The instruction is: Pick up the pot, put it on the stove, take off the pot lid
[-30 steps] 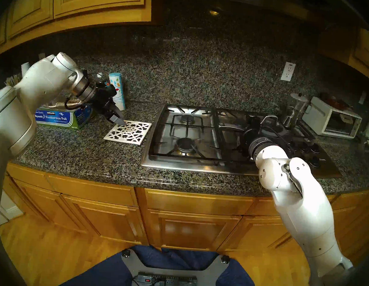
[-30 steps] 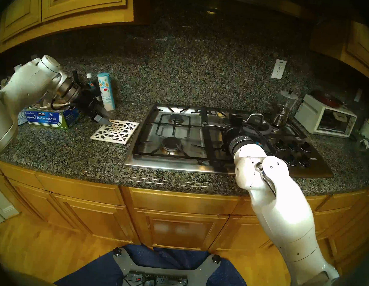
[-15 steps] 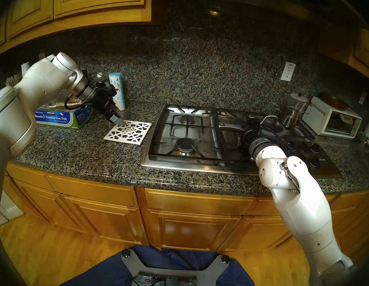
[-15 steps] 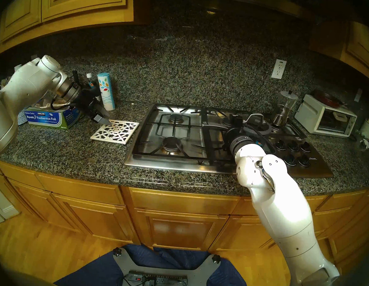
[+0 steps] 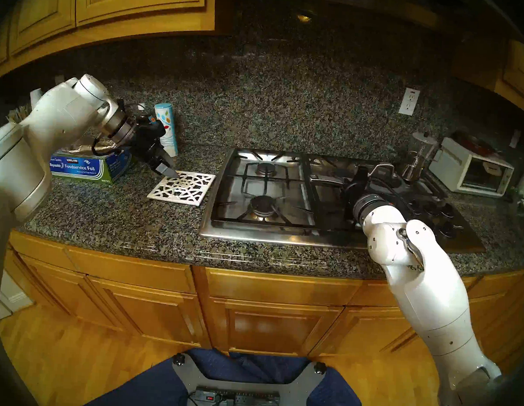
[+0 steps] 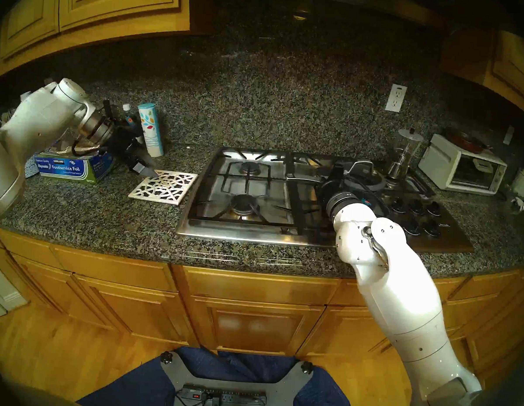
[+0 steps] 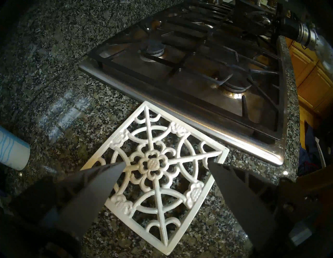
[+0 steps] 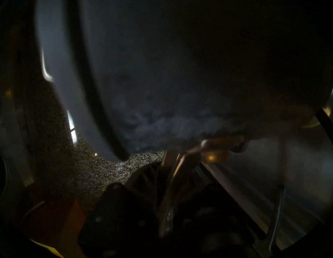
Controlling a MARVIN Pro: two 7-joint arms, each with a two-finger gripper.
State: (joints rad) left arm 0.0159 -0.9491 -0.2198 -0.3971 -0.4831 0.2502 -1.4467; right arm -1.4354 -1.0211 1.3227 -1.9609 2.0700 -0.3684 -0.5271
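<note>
Left burners of the stove [image 5: 264, 195] lie open; right side crowded by the pot [image 6: 366, 181], coffee maker [image 6: 404, 155] just behind.

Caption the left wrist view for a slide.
Open left gripper poised over the white lattice trivet on the granite counter, beside the stove.

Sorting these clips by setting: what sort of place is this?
A home kitchen, most likely: a gas stove set into a granite countertop, wooden cabinets above, and a white toaster oven at the right.
</note>
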